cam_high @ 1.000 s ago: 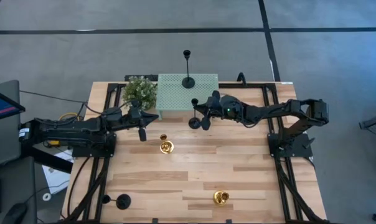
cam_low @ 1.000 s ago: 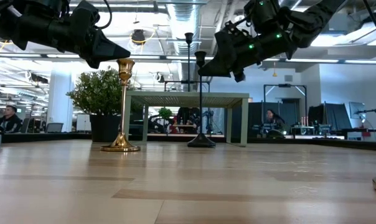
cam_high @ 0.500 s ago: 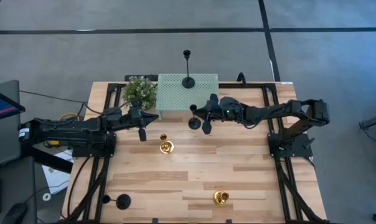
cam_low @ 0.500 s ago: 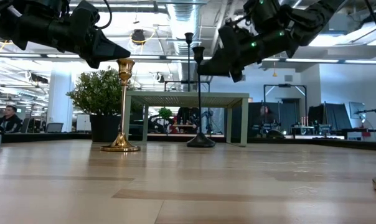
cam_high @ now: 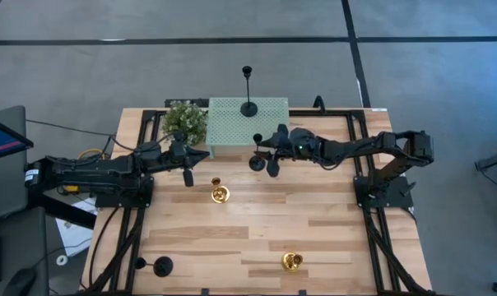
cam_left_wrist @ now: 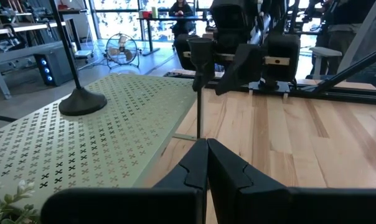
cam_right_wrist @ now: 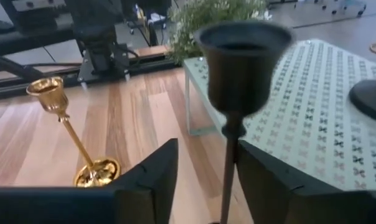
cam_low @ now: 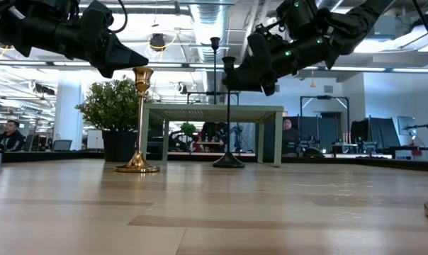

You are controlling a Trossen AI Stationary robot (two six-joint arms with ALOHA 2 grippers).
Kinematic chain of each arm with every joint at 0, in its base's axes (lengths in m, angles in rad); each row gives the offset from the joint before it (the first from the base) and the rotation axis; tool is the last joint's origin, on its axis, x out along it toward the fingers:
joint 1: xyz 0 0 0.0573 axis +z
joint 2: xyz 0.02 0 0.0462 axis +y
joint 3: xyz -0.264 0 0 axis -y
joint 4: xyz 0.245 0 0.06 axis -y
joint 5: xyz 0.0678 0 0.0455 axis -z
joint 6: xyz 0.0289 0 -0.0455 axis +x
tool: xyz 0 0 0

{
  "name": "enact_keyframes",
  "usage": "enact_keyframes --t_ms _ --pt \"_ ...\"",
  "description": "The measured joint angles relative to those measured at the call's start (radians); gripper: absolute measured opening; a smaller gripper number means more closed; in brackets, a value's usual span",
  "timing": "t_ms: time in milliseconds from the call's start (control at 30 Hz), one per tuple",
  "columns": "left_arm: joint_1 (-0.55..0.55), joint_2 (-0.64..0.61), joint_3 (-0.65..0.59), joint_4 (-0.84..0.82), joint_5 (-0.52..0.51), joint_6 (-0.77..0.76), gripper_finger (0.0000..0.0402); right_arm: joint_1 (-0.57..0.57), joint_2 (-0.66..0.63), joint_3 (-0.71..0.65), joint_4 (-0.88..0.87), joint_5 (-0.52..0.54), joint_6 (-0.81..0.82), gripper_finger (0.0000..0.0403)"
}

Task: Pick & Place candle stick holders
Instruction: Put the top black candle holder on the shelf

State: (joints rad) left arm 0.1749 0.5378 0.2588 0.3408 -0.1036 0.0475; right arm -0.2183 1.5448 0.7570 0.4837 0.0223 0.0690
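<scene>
One black candle stick holder (cam_high: 257, 158) stands upright on its round base (cam_low: 229, 161) on the table, just in front of the green perforated stand (cam_high: 230, 128). My right gripper (cam_right_wrist: 206, 149) is open at its stem, one finger on each side below the cup (cam_right_wrist: 243, 59). A second black holder (cam_high: 248, 107) stands on the green stand. A gold holder (cam_high: 220, 194) stands mid-table, near my left gripper (cam_high: 188, 175), which hovers shut and holds nothing. Another gold holder (cam_high: 292, 261) and a third black one (cam_high: 161, 265) sit near the front edge. My right gripper's fingers come level from the table's right side and stand on either side of the black holder's stem (cam_right_wrist: 229, 162), just under the cup. The stem is close to one finger (cam_right_wrist: 263, 180); whether they touch, I cannot tell. The holder stands on its own base.
A small green potted plant (cam_high: 185, 121) stands at the stand's left end. Black frame rails run along the table's left and right sides. Bare wood lies between the middle and the front edge. People sit in the room behind.
My right gripper has opened and let go of the black holder's stem. It stays at the same place above the table. The holder remains upright on its base in front of the green stand.
</scene>
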Motion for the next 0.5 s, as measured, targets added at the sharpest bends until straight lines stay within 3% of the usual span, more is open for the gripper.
enact_keyframes --t_ms 200,500 --pt "0.000 0.000 0.000 0.000 0.000 0.000 0.0008 -0.003 0.000 0.000 0.042 0.001 -0.023 0.0172" --pt "0.000 0.000 0.000 0.000 0.000 0.000 0.0008 -0.021 0.000 0.000 0.048 0.001 -0.023 0.0148"
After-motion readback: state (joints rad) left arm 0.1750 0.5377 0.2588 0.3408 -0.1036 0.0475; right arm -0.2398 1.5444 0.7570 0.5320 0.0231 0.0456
